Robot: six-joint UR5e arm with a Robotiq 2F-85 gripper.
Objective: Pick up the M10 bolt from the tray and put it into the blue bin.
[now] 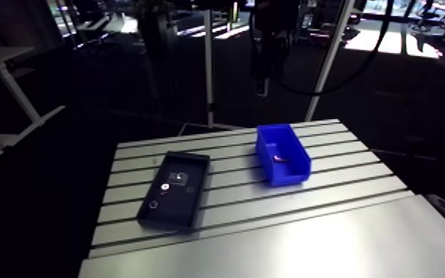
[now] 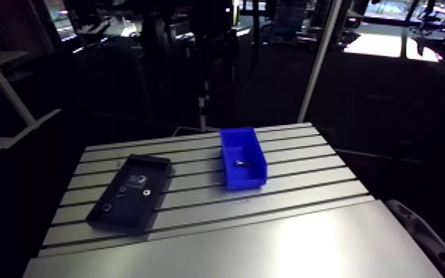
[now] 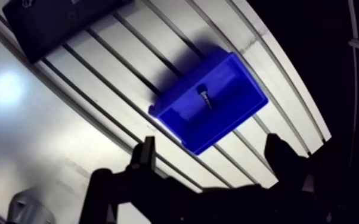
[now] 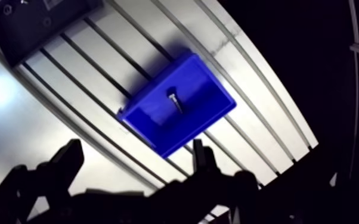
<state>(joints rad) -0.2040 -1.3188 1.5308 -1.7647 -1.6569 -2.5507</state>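
The blue bin stands on the slotted table, right of centre. A small bolt lies on the bin's floor, with its head toward the tray side. The black tray lies to the left of the bin and holds a few small metal parts. My gripper hangs high above the table, over the bin's near edge. It is open, its two dark fingers spread wide with nothing between them. In the arm view the gripper is a small dark shape well above the bin.
Bare slotted aluminium table surrounds the bin and tray, and a smooth plate covers the near part. A pole and a slanted strut rise behind the table's far edge.
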